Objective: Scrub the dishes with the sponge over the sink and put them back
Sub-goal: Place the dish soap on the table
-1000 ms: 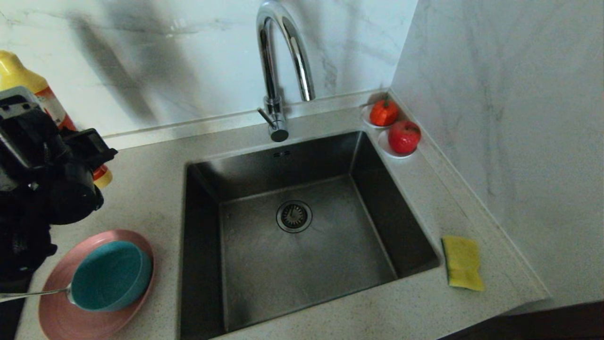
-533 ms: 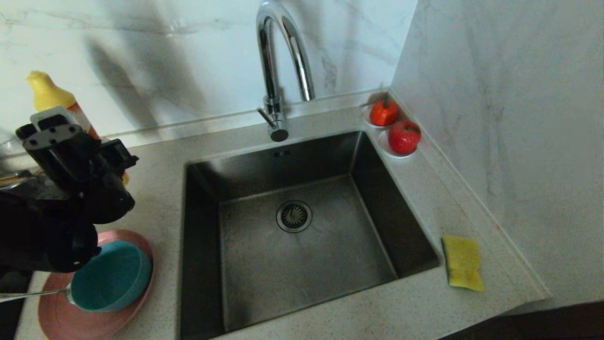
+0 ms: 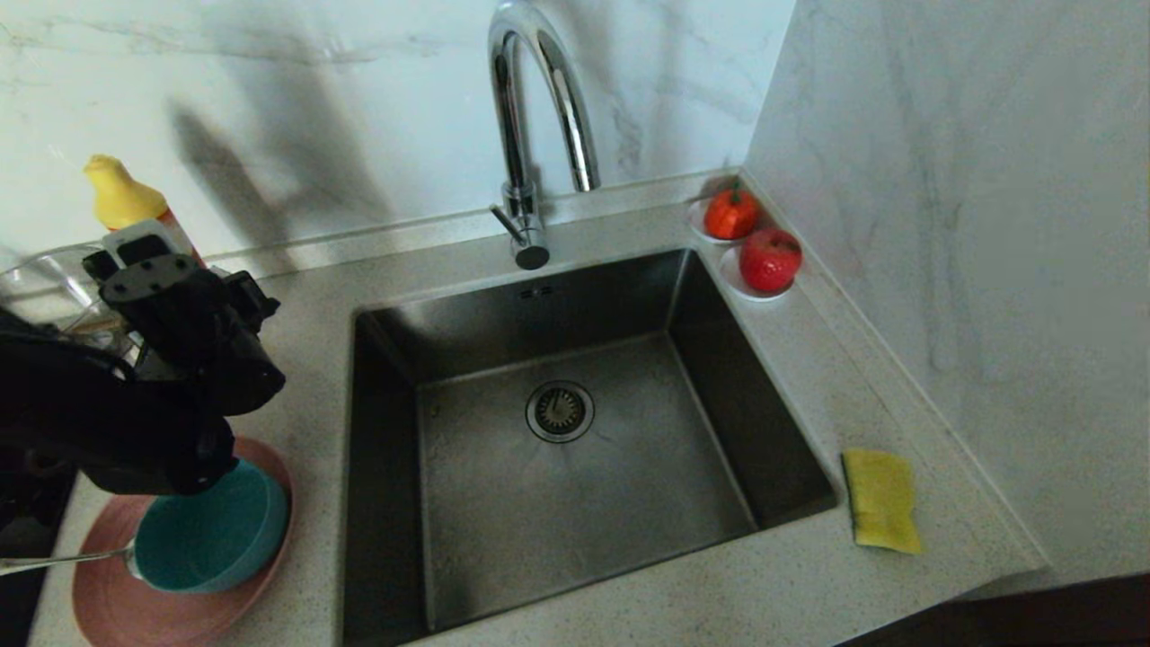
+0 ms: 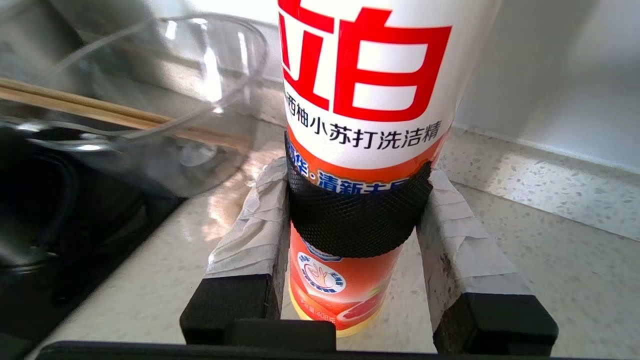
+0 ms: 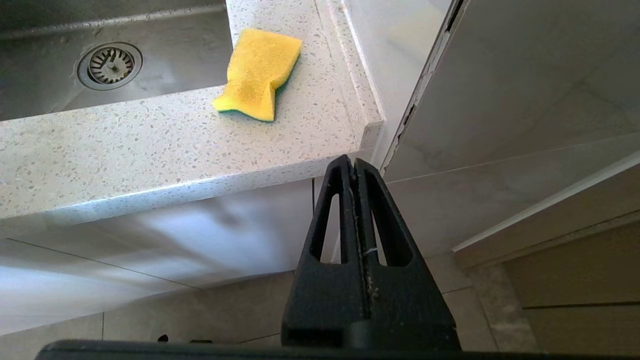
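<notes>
On my screen the left gripper [image 4: 352, 235] stands on the left side of the counter [image 3: 791, 575], far from me and close to the back wall. Its fingers [image 4: 255, 230] are around the detergent bottle [image 4: 360, 150], one on each side of the black band on the bottle. They look pressed against it, but I cannot tell if the bottle is lifted or stands on the counter. Just left of the bottle I see a clear glass bowl [image 4: 165, 100] with wooden chopsticks [image 4: 100, 112] lying across it.

The dishes wait at the near left corner, left of the sink [image 3: 557, 431]. The pink plate [image 3: 117, 602] lies flat on the counter, the teal bowl [image 3: 211, 530] sits on it, and the spoon [image 3: 63, 561] points out to the left from the bowl. The left arm partly covers them in the head view.

The sponge [image 3: 880, 499] lies yellow side up on the right of the sink, near the front edge of the counter. The right gripper [image 5: 354, 172] hangs below the counter edge, under the sponge, with its fingers closed on nothing (this arm looks parked). The sink has only its drain strainer [image 3: 560, 411] in the middle, and the tap [image 3: 530, 135] rises behind it. Two red fruits on small white saucers [image 3: 750, 288] sit at the far right corner.
</notes>
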Available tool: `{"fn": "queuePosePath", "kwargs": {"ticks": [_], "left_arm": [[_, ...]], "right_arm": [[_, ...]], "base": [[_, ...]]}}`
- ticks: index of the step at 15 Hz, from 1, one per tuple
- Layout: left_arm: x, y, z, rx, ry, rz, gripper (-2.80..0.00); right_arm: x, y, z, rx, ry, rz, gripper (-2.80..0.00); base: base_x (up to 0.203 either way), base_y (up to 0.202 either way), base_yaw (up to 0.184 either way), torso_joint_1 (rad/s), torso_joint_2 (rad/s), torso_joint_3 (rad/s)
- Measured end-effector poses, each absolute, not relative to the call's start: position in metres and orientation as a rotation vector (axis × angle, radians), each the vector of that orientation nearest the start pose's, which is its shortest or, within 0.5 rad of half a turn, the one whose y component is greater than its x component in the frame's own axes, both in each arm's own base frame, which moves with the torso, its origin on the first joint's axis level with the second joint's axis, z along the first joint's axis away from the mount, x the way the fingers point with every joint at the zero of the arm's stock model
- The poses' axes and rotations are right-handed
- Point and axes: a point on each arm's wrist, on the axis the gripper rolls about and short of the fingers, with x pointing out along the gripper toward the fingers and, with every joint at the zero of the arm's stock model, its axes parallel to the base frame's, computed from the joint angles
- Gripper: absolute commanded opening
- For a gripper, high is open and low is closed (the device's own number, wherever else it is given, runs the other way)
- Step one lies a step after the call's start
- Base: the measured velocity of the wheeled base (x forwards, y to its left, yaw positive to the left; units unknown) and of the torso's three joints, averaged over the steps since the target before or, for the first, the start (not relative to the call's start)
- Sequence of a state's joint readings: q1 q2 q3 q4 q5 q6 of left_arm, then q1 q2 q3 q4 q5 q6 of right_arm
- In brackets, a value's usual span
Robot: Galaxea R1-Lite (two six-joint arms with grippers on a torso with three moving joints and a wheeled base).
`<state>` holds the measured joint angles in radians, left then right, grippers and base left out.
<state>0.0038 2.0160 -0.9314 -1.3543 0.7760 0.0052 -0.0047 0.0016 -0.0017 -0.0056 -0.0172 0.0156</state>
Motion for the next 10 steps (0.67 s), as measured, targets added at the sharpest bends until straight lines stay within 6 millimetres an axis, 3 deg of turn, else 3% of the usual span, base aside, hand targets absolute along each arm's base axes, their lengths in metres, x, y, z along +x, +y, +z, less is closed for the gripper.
{"fn": "queuePosePath", "kwargs": {"ticks": [6, 10], "left_arm": [[0.388, 0.017, 0.191, -0.127, -0.329, 0.774, -2.8], [0.4, 0.017, 0.187, -0.132, -0.34, 0.773, -2.8]], "right_arm": [[-0.023, 0.0, 0.077, 0.015, -0.006, -0.021, -2.8], [-0.023, 0.0, 0.077, 0.015, -0.006, -0.021, -2.8]], "base": [[0.0, 0.0, 0.0, 0.0, 0.0, 0.0], [0.0, 0.0, 0.0, 0.0, 0.0, 0.0]]}}
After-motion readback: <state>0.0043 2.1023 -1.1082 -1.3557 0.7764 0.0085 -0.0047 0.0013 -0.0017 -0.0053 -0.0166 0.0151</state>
